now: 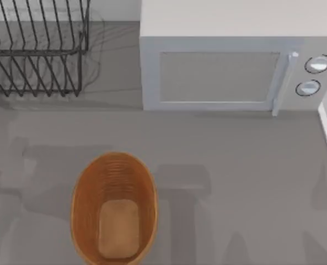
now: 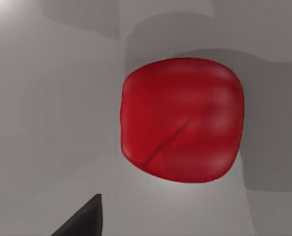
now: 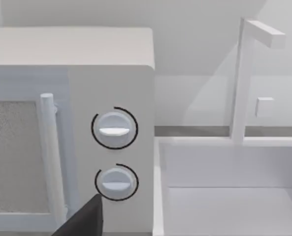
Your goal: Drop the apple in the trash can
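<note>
The apple (image 2: pixel 182 120), bright red and round, lies on the grey table close under the left wrist camera. A dark part of my left gripper (image 2: pixel 81 221) juts in just beside it, apart from it. The trash can (image 1: pixel 85 187), an orange-brown ribbed oval bin with a bare tan bottom, stands at the table's front, left of centre in the top view. A dark part of my right gripper (image 3: pixel 84 219) hangs in front of the microwave's two knobs.
A black wire rack (image 1: pixel 36 49) stands at the back left. A white microwave (image 1: pixel 224 72) takes up the back centre and right, its knobs (image 3: pixel 114 129) facing the right wrist camera. A white sink (image 3: pixel 229 196) with a tap (image 3: pixel 244 78) adjoins it on the right.
</note>
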